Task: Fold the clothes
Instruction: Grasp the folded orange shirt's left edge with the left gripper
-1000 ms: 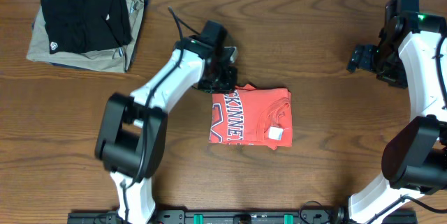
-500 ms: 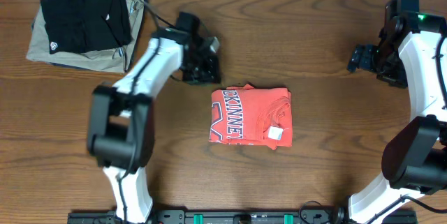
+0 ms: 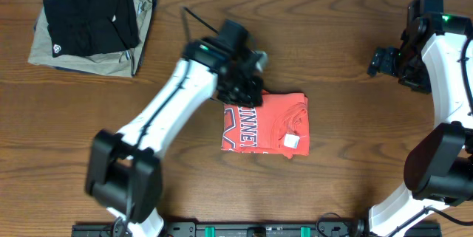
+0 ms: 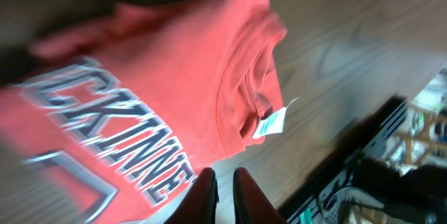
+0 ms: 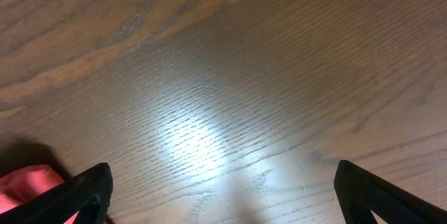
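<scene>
Brown wooden table (image 3: 347,134) with long dark lines in the wood. Near its middle, red-orange T-shirt (image 3: 277,122), folded into a small flat block. White-and-blue block letters (image 3: 245,122) down the left side of that block. Small white neck tag (image 3: 292,142) at the near right part, by the collar. Same T-shirt (image 4: 160,77) close up and blurry from the left wrist, with the block letters (image 4: 119,144) and the neck tag (image 4: 272,123) both showing.

Left gripper (image 3: 246,93) over the far left corner of the T-shirt, its white arm reaching in from the near left. Fingers (image 4: 207,185) pressed almost together, just a thin gap, nothing pinched between. Not touching the cloth, well above it.

Right gripper (image 3: 380,61) way over at the far right of the table, well apart from the T-shirt. Fingers (image 5: 87,192) spread wide, holding nothing, only bare shiny wood below. Tiny bit of red-orange cloth (image 5: 28,182) peeking in at the left edge of the right wrist view.

At the far left corner of the table, folded black garment (image 3: 89,19) with a small white logo (image 3: 58,47), lying on top of a folded khaki garment (image 3: 140,56). Both well apart from the T-shirt.
</scene>
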Tool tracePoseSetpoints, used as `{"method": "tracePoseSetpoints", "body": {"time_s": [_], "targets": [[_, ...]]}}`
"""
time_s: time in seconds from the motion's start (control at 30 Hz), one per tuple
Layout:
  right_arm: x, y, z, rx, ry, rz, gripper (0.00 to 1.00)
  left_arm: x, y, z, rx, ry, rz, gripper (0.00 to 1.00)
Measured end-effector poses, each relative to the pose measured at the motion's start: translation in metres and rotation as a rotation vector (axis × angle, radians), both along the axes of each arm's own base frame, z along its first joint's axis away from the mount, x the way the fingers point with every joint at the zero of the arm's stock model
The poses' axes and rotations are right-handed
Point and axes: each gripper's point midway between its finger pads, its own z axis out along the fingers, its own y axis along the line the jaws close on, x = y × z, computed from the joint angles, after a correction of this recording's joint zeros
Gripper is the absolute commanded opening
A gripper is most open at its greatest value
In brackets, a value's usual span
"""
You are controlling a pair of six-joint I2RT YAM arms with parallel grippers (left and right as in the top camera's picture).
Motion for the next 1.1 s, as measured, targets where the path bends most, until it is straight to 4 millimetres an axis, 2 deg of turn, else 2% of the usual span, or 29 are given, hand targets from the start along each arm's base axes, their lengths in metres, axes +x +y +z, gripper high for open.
{"method": "tracePoseSetpoints", "body": {"time_s": [0.17,0.33,0.4,0.5,0.6,0.67,0.77,0.87,0.97,1.03,1.1], "targets": [[0.0,0.0,0.0,0.0,0.0,0.0,0.99,-0.01,-0.015,-0.056,0.039,0.072,-0.031,0.12],[0.0,0.0,0.0,0.0,0.0,0.0,0.99,-0.001,-0.014,-0.098,0.064,0.12,-0.014,0.11],[0.0,0.0,0.0,0.0,0.0,0.0,0.99,0.0,-0.014,-0.106,0.058,0.134,-0.015,0.11],[0.0,0.0,0.0,0.0,0.0,0.001,0.99,0.0,-0.013,-0.105,0.05,0.137,-0.02,0.11],[0.0,0.0,0.0,0.0,0.0,0.0,0.99,-0.003,-0.011,-0.099,0.052,0.139,-0.028,0.12],[0.0,0.0,0.0,0.0,0.0,0.001,0.99,-0.003,-0.01,-0.087,0.049,0.116,-0.032,0.17],[0.0,0.0,0.0,0.0,0.0,0.002,0.99,0.003,-0.009,-0.05,0.013,0.025,-0.032,0.5],[0.0,0.0,0.0,0.0,0.0,0.003,0.99,0.009,-0.002,-0.005,-0.026,-0.076,-0.009,0.74],[0.0,0.0,0.0,0.0,0.0,0.003,0.99,0.02,0.022,0.025,-0.014,-0.141,0.061,0.98],[0.0,0.0,0.0,0.0,0.0,0.003,0.99,0.029,0.048,0.028,0.021,-0.131,0.129,0.98],[0.0,0.0,0.0,-0.001,0.0,0.003,0.99,0.036,0.078,0.021,0.061,-0.092,0.208,0.98]]}}
